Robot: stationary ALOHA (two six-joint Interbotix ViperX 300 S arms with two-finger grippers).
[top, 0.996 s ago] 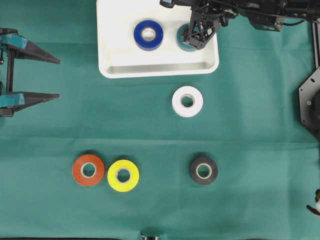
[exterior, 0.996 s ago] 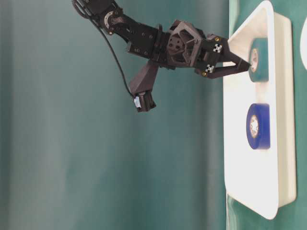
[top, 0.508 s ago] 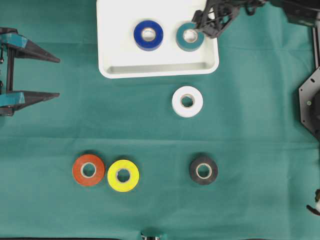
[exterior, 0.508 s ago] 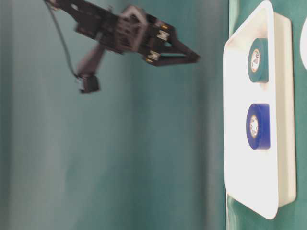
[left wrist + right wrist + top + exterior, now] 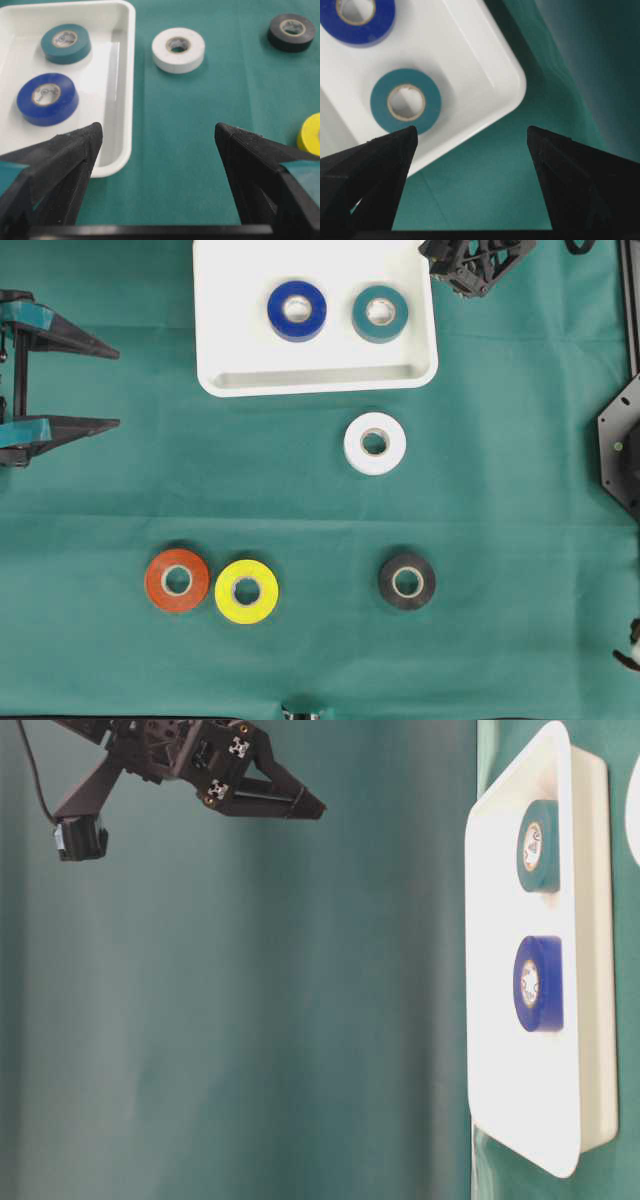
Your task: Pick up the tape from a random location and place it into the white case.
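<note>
The white case (image 5: 220, 340) lies at the top middle of the green cloth. Inside it, flat and side by side, are a blue tape (image 5: 277, 310) and a teal tape (image 5: 361, 315). My right gripper (image 5: 452, 272) hangs open and empty high above the cloth, just past the case's right corner; its wrist view has the teal tape (image 5: 432, 102) just above the tip of the left finger. My left gripper (image 5: 118, 389) rests open at the left edge, holding nothing. On the cloth lie a white tape (image 5: 353, 443), a black tape (image 5: 388, 581), an orange tape (image 5: 157, 580) and a yellow tape (image 5: 227, 592).
The orange and yellow rolls lie side by side at the lower left. Black arm hardware (image 5: 620, 445) stands at the right edge. A green backdrop (image 5: 250, 1020) rises behind the case.
My right gripper has risen and drawn back to the right, away from the teal tape, which stays in the case. The left arm is as it was.
</note>
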